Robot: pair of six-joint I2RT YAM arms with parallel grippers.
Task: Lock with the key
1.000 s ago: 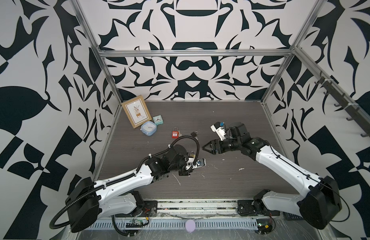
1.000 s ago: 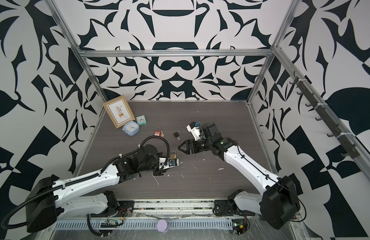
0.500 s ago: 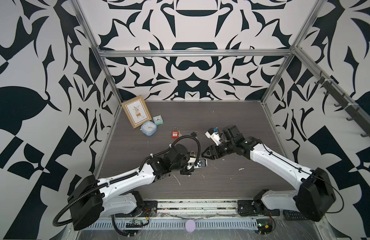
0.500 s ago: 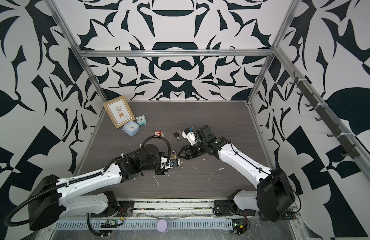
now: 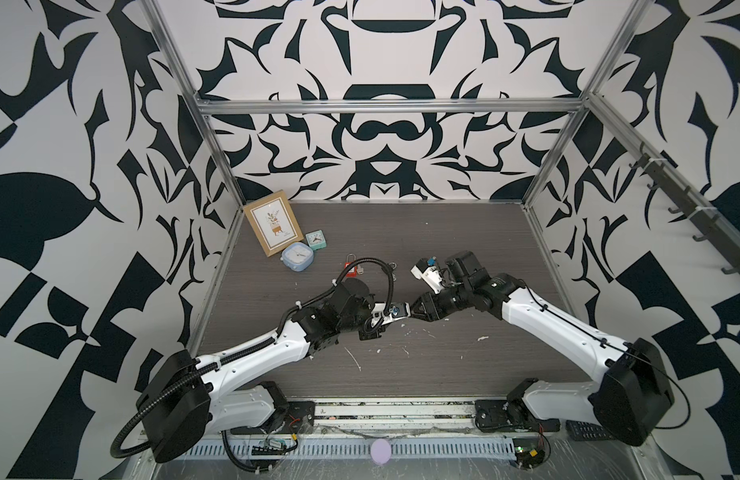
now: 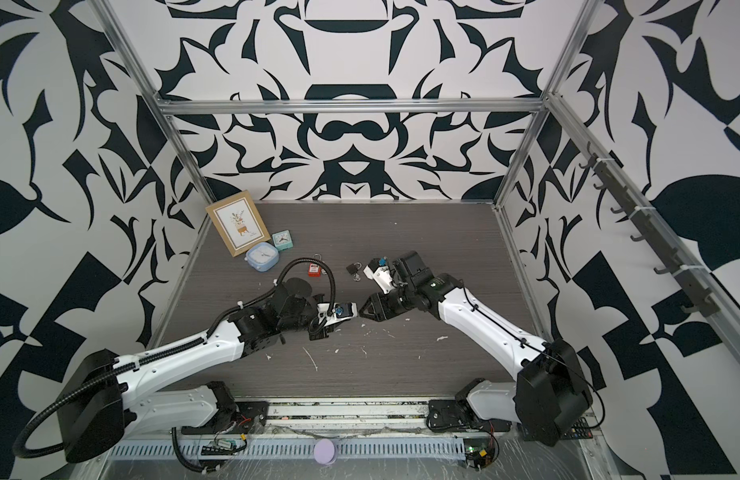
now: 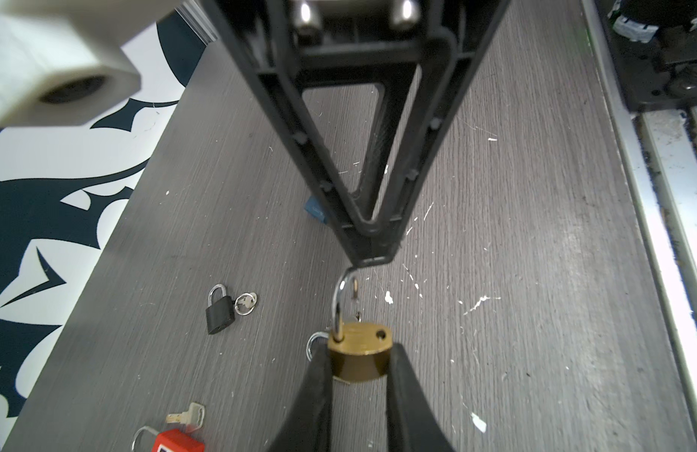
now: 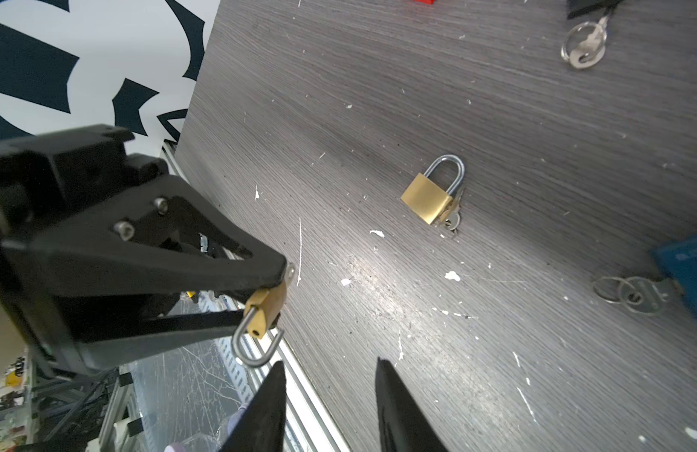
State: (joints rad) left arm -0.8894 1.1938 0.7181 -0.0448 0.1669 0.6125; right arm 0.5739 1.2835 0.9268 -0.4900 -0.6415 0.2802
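Brass padlock [image 7: 360, 360] hangs pinched in our left end effector [image 7: 358, 350] above the worktop [image 7: 535, 274], shackle [image 7: 341, 297] swung open; rightward, we see our right end effector [image 8: 329, 364] spread and empty, its tips just beside that shackle.

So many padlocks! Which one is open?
The brass padlock in the left tool: one end of its shackle is free. The black padlock and second brass padlock lie shut.

Both arms stretch toward the middle, their grippers almost tip to tip. The left gripper [image 7: 358, 352] clamps a brass padlock [image 8: 266, 305]; the right gripper [image 8: 329, 364] has its jaws parted.
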